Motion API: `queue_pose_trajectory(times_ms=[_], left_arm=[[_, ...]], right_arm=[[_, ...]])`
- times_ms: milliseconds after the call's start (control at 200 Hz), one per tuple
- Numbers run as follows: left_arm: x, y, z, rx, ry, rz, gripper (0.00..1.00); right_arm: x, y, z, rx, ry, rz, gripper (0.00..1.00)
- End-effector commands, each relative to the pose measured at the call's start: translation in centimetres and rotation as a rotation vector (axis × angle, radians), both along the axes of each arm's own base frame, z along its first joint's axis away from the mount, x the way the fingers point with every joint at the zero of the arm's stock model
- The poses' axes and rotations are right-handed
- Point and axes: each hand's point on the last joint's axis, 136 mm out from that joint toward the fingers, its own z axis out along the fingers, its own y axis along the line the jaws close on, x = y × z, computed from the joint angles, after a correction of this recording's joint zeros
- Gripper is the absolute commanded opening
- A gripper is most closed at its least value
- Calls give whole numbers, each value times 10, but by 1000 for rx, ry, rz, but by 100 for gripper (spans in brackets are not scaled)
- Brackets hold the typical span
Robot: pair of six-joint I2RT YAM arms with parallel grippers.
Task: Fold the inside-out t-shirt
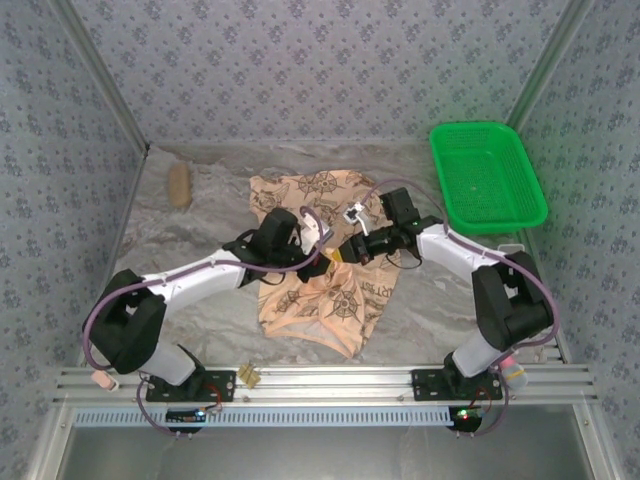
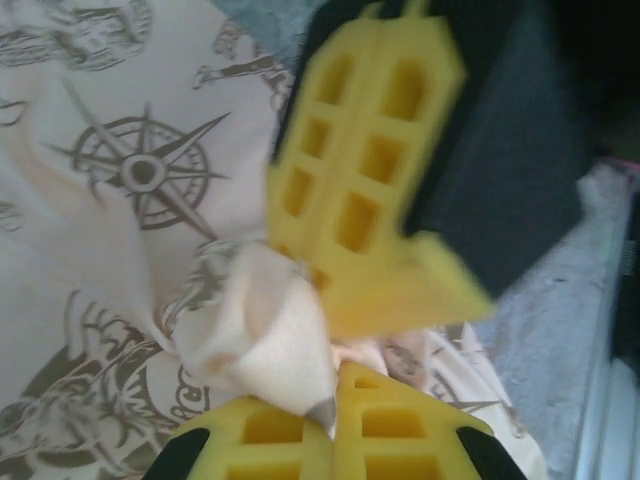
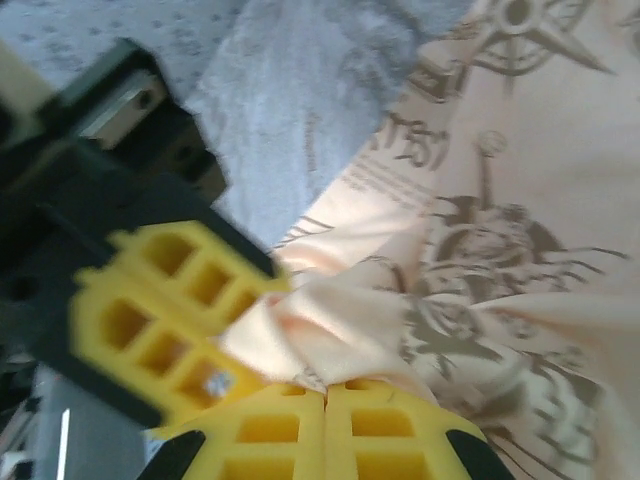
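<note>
I checked the room around the shirt first. It lay spread on the table with its middle pinched and raised, printed side up, left of the basket and a little nearer the arms. A strip of bare table ran between the shirt's right edge and the basket. The shirt's far edge sat about level with the basket's middle, short of the back wall. Its near hem stopped just short of the rail. Much farther left of the basket, beyond the shirt, a tan block lay on open table, well apart from the cloth (what it was, I could not tell).

Both grippers met over the shirt's middle, down-left of the basket, almost touching each other. The left gripper had its yellow fingers pressed together, with a paler cream fold of the shirt pinched at their tips and bulging out just beyond. The right gripper was likewise closed tight on a raised cream fold, its fingers side by side with hardly a gap. In each wrist view the other gripper's yellow pads stood just beside the pinched cloth (blurred, so I could not tell whether they touched it).
</note>
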Motion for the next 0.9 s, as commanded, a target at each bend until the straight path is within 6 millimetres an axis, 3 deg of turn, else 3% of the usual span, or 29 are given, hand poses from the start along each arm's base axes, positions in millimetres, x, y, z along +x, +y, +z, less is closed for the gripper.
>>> queue_pose_trajectory(times_ms=[0, 140, 220, 320, 450, 530, 775, 895], left_arm=[[-16, -2, 19, -144, 99, -112, 0], [-29, 6, 29, -230, 220, -150, 0], [-26, 10, 28, -237, 313, -103, 0], [-20, 15, 24, -254, 455, -34, 0], [-20, 14, 26, -288, 546, -19, 0], [-22, 14, 31, -303, 554, -29, 0], [-33, 16, 41, -295, 563, -78, 1], [-36, 17, 37, -293, 588, -88, 3]], right_arm=[[33, -34, -21, -198, -152, -210, 9], [54, -48, -15, -285, -435, -360, 24], [42, -39, -2, -286, -697, -314, 26], [12, -26, 14, -250, -975, -197, 28], [-19, -13, 30, -193, -1079, 11, 33], [-36, 2, 28, -235, -1171, 149, 35], [-33, 16, 28, -293, -1231, 168, 43], [-36, 21, 24, -320, -1263, 211, 33]])
